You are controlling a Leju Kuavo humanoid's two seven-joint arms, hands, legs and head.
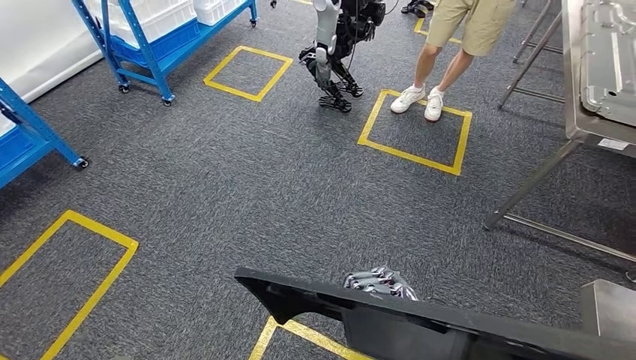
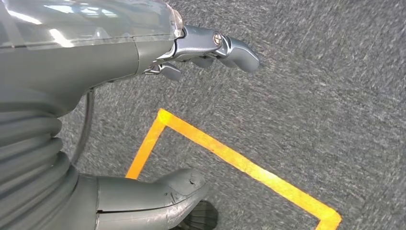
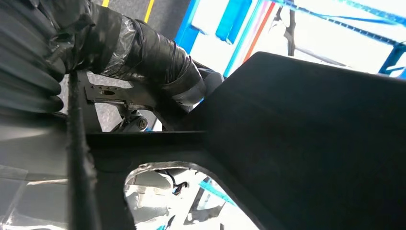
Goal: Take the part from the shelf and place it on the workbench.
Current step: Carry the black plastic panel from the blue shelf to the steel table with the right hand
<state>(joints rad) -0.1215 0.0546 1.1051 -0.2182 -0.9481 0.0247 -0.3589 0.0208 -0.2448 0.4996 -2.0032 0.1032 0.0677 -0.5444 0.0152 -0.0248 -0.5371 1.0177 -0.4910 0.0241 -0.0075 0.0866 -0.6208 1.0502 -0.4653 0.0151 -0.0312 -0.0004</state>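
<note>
black plastic part (image 1: 420, 319) clamped in our right hand (image 3: 143, 72), carried low for walk to steel surface (image 1: 592, 131); left hand (image 2: 191, 48) free, fingers apart over carpet.

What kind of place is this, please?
Probably a factory or robot test workshop: yellow tape squares on grey carpet, blue wheeled metal shelves, a steel workbench, and another humanoid robot.
</note>
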